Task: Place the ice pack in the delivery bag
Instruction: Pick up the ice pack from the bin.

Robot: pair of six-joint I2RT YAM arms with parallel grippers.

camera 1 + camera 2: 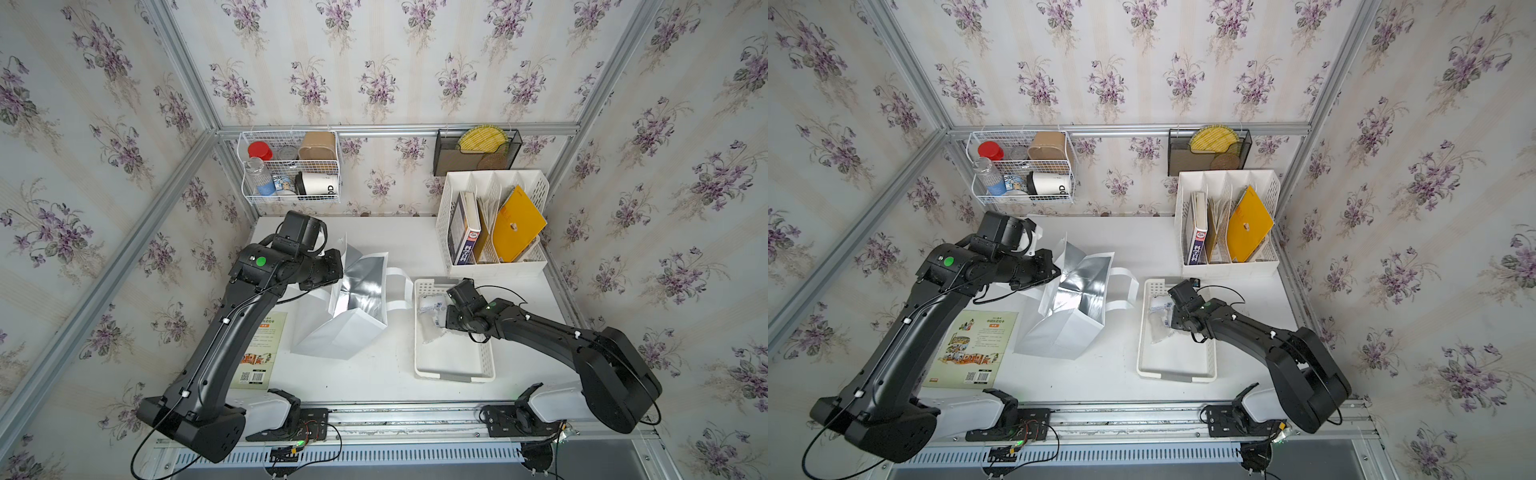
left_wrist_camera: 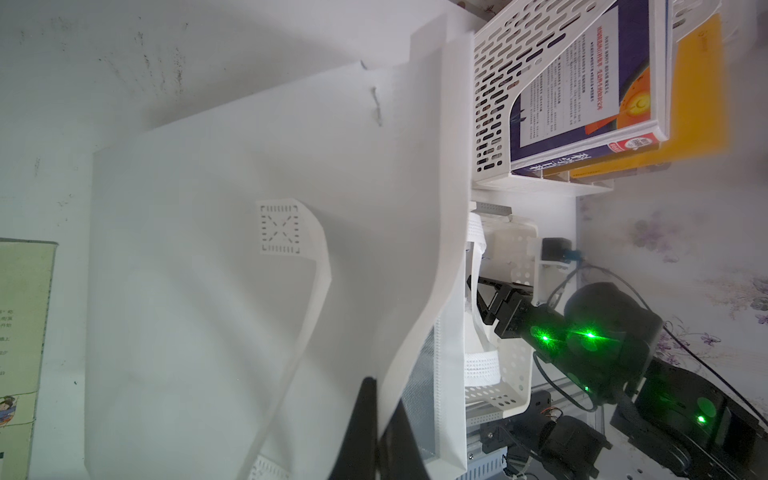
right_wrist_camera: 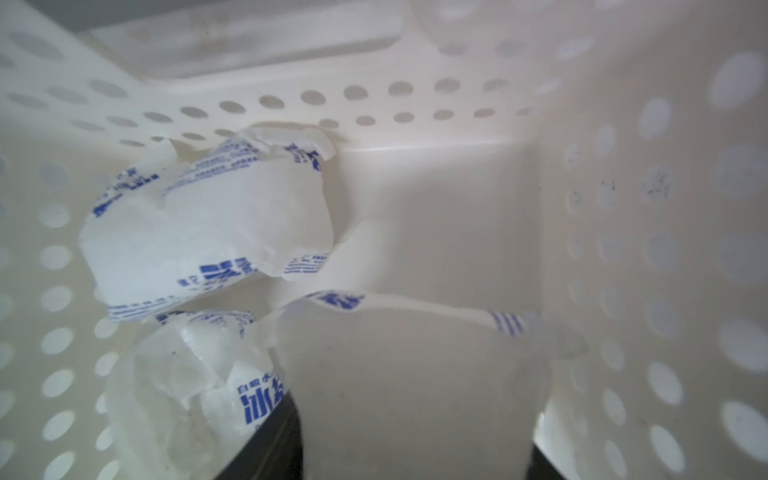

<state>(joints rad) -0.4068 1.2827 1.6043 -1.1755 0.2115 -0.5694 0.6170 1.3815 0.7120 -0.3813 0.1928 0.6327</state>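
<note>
- The ice pack (image 3: 411, 374), a soft whitish pouch printed in blue, lies in the tray between the right gripper's (image 3: 413, 409) fingers (image 3: 270, 449). The jaws stand about half open, and the pouch fills the gap and touches both. How firm the pinch is cannot be told.
- A second pack (image 3: 208, 224) sits just beyond the fingertips, and a third pack (image 3: 174, 374) lies against the outer side of one finger.
- The perforated tray (image 3: 623, 208) walls the fingers in closely.
- The delivery bag (image 1: 345, 332) stands well apart from those fingers, past the tray wall, its foil-lined mouth (image 1: 365, 282) gaping. The left gripper (image 2: 380, 390) is clamped tight on the bag's rim, with the fabric between its fingers.
- Likely hazards:
  - The slick, yielding pouch could bulge and slide out on the lift if the fingers catch only loose film.
  - The third pack, touching a finger, could ride up with it.
  - A low carry could snag the tray wall or the strap handle (image 1: 399, 291).
  - If the rim slips from the left fingers, the mouth may sag closed.
</note>
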